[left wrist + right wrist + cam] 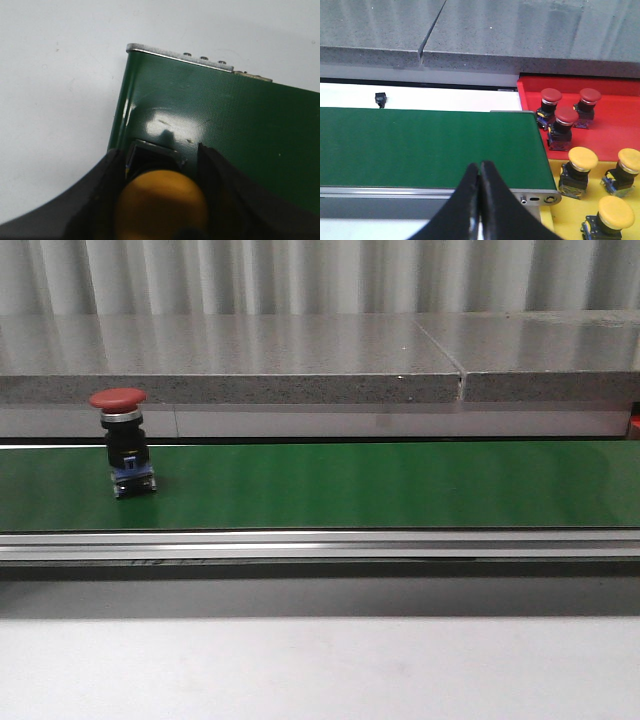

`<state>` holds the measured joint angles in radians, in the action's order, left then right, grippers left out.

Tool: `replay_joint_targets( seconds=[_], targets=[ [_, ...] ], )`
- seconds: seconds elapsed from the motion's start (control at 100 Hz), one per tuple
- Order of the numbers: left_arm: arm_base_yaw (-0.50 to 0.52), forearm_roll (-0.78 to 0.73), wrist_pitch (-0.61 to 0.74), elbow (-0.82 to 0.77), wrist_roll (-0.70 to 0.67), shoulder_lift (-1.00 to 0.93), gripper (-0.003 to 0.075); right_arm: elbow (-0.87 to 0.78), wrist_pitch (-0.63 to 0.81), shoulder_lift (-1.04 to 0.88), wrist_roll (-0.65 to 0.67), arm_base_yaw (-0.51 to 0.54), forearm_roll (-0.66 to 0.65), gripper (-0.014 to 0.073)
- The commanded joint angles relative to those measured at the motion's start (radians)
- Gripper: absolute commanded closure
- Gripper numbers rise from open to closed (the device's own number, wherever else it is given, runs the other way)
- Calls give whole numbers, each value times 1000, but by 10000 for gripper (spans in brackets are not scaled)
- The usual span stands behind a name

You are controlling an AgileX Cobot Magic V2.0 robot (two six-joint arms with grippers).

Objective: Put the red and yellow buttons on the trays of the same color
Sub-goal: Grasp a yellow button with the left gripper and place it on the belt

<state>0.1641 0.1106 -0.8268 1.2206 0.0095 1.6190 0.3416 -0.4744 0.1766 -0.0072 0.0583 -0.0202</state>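
Observation:
A red button (118,440) stands upright on the green belt (400,485) at its far left in the front view; no gripper shows there. In the left wrist view my left gripper (160,150) is shut on a yellow button (160,200), whose base rests at the belt's end (225,115). My right gripper (480,167) is shut and empty above the belt's near edge (420,145). Beside the belt's other end, the red tray (615,125) holds three red buttons (566,125), and the yellow tray (560,215) holds three yellow buttons (582,165).
A grey stone ledge (300,360) runs behind the belt. The belt's metal rail (320,545) runs along its near side, with white table in front. A small black part (380,98) lies on the white surface behind the belt.

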Motion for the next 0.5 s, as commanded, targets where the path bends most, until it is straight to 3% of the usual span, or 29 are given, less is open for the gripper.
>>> replay_joint_targets(
  seconds=[0.0,0.08,0.15,0.49],
  targets=[
    [-8,19,44,24,13,-40,382,23,73,11,-7,-1,2,681],
    [-8,24,56,24,13,-40,288,23,73,11,-7,-1,2,681],
    [-8,27,75,24,15,-45,250,23,73,11,-7,-1,2,681],
    [-33,58,103,24,91,-146,254,23,73,11,-7,-1,2,681]
  ],
)
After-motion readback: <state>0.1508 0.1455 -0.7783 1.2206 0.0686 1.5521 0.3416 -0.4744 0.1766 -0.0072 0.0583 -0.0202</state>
